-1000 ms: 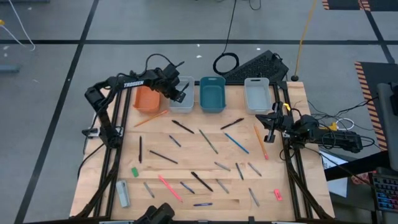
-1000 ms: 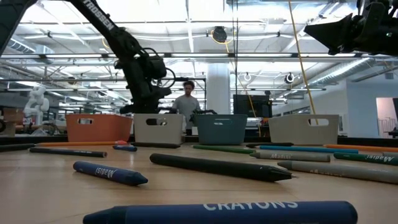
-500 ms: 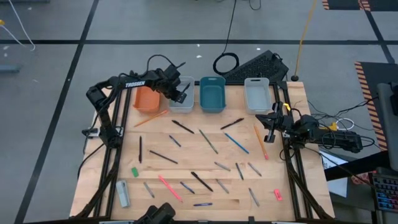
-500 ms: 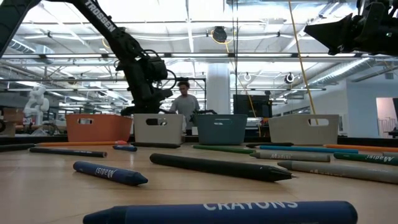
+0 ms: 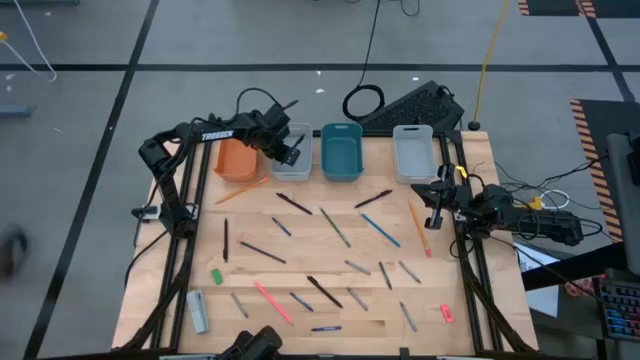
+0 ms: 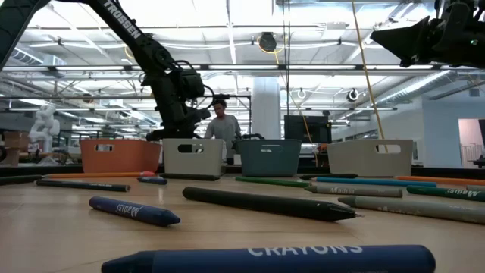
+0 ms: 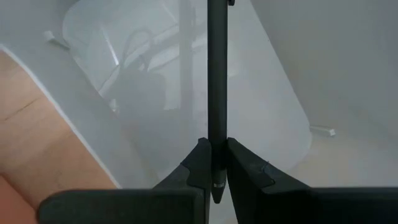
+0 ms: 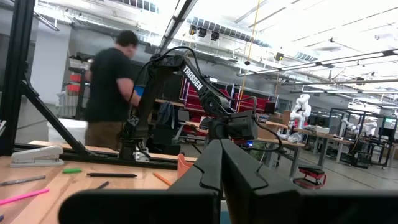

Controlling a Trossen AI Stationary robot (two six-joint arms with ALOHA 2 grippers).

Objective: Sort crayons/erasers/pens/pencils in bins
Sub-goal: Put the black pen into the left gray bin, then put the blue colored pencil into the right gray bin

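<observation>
Four bins stand in a row along the far edge: orange [image 5: 237,160], grey-white [image 5: 291,152], teal [image 5: 341,152], grey-white [image 5: 414,152]. My left gripper [image 5: 285,148] hangs over the left grey-white bin [image 7: 124,93], shut on a slim black stick [image 7: 216,74]. My right gripper [image 5: 437,205] waits shut above the table's right edge, holding nothing. Several pens, pencils and crayons [image 5: 330,225] lie scattered on the wooden table. A green eraser [image 5: 216,276] lies near the left edge and a pink-red eraser [image 5: 446,313] at the near right. My left gripper pinches the black stick close to one end [image 7: 216,158] between its two fingertips. The stick runs on forward from the fingers, in line with them, over the inside of the grey-white bin. It is lifted clear of the table.
A grey stapler [image 5: 197,310] lies at the near left corner. A keyboard [image 5: 415,105] and a coiled cable [image 5: 364,101] lie on the floor beyond the far edge. A person [image 6: 220,125] stands in the room behind the bins. Bare wood shows between the scattered sticks.
</observation>
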